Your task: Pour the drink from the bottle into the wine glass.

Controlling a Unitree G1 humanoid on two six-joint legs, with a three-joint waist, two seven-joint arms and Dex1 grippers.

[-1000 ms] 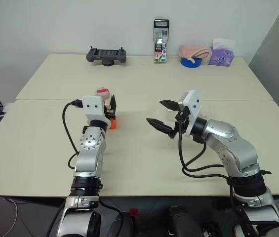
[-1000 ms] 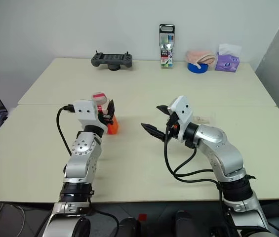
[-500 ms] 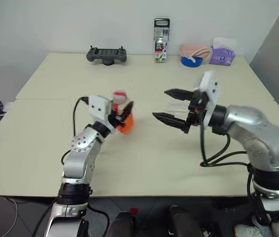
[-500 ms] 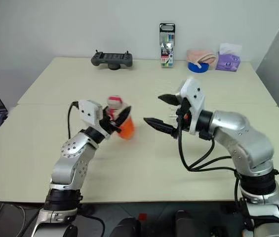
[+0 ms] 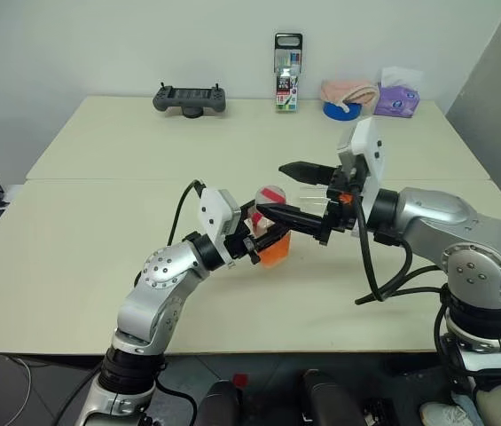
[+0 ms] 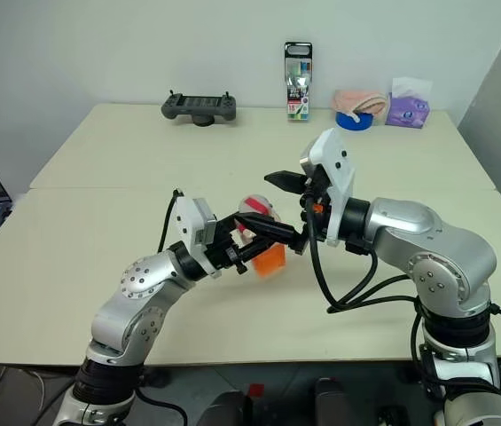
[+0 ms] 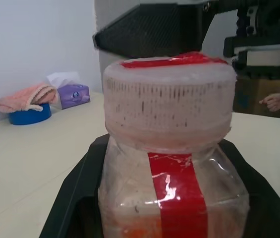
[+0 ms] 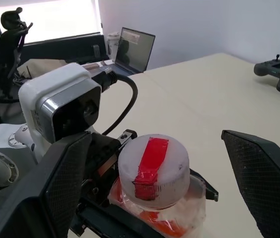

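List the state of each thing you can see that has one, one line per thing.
Bottle: capped, held off the table, part full of orange drink.
Cap: on the bottle, between the right gripper's fingers, not gripped.
Left gripper: shut on the bottle.
Right gripper: open, fingers either side of the cap.
Laptop: open.

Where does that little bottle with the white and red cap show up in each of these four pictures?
Left eye view: the bottle is just below centre, between the two arms.
Right eye view: a little below centre, held in the left gripper.
Left wrist view: it rises up the middle, cap topmost.
Right wrist view: low in the middle, between the right gripper's fingers.
Shared landmark: the red tape strip across the cap.
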